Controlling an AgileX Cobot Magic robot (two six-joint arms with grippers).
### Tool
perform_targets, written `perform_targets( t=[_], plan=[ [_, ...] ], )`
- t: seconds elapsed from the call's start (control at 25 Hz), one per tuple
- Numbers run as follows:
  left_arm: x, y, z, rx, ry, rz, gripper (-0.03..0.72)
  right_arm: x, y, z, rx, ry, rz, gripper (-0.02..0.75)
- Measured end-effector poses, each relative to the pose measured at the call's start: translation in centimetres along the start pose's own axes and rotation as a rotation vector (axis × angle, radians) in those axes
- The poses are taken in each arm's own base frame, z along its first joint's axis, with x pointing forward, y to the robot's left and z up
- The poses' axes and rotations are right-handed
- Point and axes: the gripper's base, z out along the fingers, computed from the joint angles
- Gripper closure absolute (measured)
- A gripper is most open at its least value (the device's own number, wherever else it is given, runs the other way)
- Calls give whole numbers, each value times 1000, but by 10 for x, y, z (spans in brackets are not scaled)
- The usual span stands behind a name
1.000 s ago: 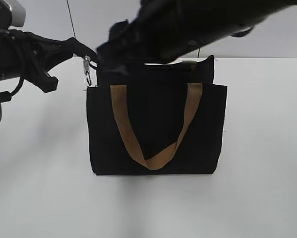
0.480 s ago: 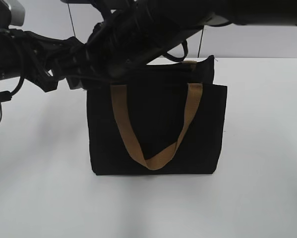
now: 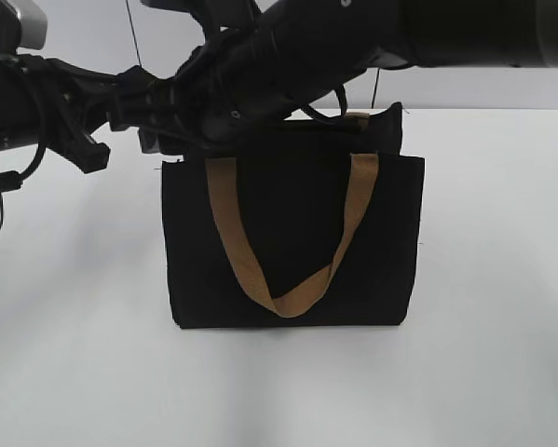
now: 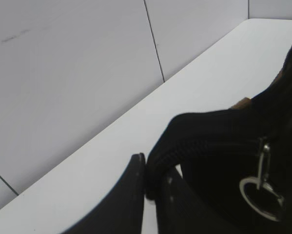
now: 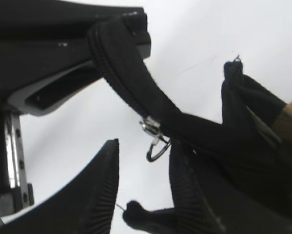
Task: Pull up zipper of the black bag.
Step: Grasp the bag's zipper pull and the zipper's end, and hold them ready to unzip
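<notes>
Right gripper closes in on the zipper pull

Upper left of frame: the right gripper (image 5: 143,187), jaws apart, has swung to the pull tab (image 5: 154,141); the left gripper (image 4: 153,183) stays clamped on the zipper (image 5: 131,87) end of the black bag (image 3: 292,242).

Black bag (image 3: 292,247) upright, zipper (image 5: 153,129) perhaps unclosed

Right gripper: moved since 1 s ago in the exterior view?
Yes. Against the bag, which stays put, the right arm swung left along its top edge; the right gripper now straddles the zipper pull beside the left gripper.
</notes>
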Motion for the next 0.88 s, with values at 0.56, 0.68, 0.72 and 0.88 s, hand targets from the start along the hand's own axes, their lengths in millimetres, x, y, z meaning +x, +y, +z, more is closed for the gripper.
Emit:
perform_targets(
  t=[0.56,0.68,0.72,0.88],
  plan=[
    [-2,-1,0,8,-21,0,668,4,-4,13,11,-6,89,729],
    [-2,-1,0,8,-21,-3,668,4,-4,13,12,-2,90,751],
    [-2,-1,0,8,-20,-7,668,5,-4,13,11,4,90,752],
    [5,0,-1,1,55,-41,668,3,0,0,1,39,72,752]
  ],
)
